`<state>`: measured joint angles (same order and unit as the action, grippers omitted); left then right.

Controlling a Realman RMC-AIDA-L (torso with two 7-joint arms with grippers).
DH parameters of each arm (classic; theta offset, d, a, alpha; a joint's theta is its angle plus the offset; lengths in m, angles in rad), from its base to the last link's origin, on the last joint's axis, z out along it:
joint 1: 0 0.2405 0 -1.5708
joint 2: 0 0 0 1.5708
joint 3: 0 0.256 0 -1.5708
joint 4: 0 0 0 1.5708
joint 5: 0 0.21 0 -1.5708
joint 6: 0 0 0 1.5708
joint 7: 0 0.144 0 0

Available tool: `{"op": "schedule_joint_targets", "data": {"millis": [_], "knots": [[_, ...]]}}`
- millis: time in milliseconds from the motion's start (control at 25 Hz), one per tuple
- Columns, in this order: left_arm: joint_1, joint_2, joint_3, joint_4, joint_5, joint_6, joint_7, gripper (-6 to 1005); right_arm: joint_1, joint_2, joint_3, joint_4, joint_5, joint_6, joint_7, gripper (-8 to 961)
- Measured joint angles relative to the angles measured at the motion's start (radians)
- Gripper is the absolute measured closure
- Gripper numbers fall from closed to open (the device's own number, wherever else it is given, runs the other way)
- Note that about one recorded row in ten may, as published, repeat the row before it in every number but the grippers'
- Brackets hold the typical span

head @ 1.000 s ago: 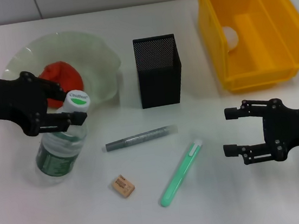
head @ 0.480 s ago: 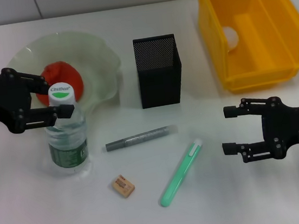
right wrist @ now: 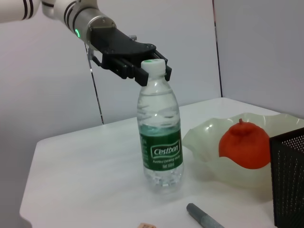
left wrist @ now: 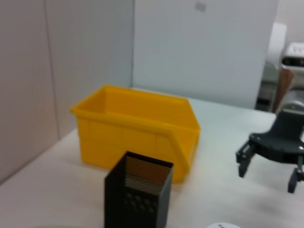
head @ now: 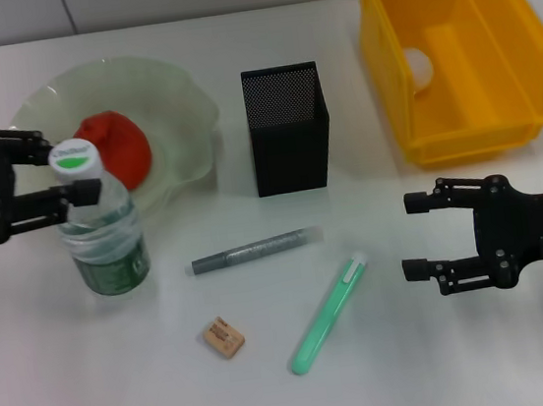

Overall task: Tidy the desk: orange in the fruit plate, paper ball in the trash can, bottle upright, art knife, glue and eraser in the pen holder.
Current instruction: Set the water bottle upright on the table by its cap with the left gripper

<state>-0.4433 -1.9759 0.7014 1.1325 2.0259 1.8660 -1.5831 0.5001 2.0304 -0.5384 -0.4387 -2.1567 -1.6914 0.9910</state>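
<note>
Bottle: held by the left gripper at the left of the head frame, base just off the desk, just in front of the plate. Water nearly fills it, so I judge it fairly heavy for its size, with thin walls that give under a squeeze and a smooth, slippery label band.
Left gripper: at the bottle's neck, 1 finger on each side of the white cap. The pads are closed on the bottle.
Best hold on bottle: the stiff neck and cap, where the gripper is now; the body would dent and slide.
Right gripper: hovers at the lower right of the head frame, fingers spread wide, holding nothing.
Orange: already in the plate, upper left. Firm and round, likely to roll.
Paper ball: a white shape inside the bin, upper right.
Holder: top centre, nothing visible inside. Light mesh; a hard knock could tip it.
Grey stick: lies flat at centre, between bottle and right gripper. Rigid and thin, best pinched across its middle.
Green stick: lies slanted below centre. Smooth plastic, may skid under a closing finger.
Eraser: lower centre, near the green stick. Tiny and light; needs a low, narrow pinch on its short sides.
</note>
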Motion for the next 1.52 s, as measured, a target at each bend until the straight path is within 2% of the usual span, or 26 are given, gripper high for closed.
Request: {"op": "schedule_joint_targets", "data": {"millis": [80,120,200,280,680,1000,1520], "knots": [[0.004,0.003,-0.02,-0.014,-0.006,0.004,0.011,524,0.0,0.0,0.0,0.0,0.0,-0.001,0.0,134],[0.01,0.01,-0.065,-0.055,-0.008,0.012,0.038,524,0.0,0.0,0.0,0.0,0.0,-0.002,0.0,134],[0.011,0.011,-0.075,-0.065,-0.008,0.013,0.045,522,0.0,0.0,0.0,0.0,0.0,-0.002,0.0,134],[0.021,0.025,-0.141,-0.138,-0.008,0.018,0.093,520,0.0,0.001,-0.001,0.0,0.0,-0.003,0.0,134],[0.056,0.052,-0.232,-0.247,-0.009,0.013,0.185,513,0.001,0.0,-0.002,0.0,0.0,-0.008,0.0,134],[0.071,0.05,-0.277,-0.307,-0.009,0.0,0.265,506,0.001,-0.001,-0.003,0.0,-0.003,-0.01,0.0,134],[0.075,0.04,-0.281,-0.344,-0.006,-0.058,0.299,496,0.001,-0.001,-0.003,-0.005,-0.005,-0.013,-0.002,134]]}}
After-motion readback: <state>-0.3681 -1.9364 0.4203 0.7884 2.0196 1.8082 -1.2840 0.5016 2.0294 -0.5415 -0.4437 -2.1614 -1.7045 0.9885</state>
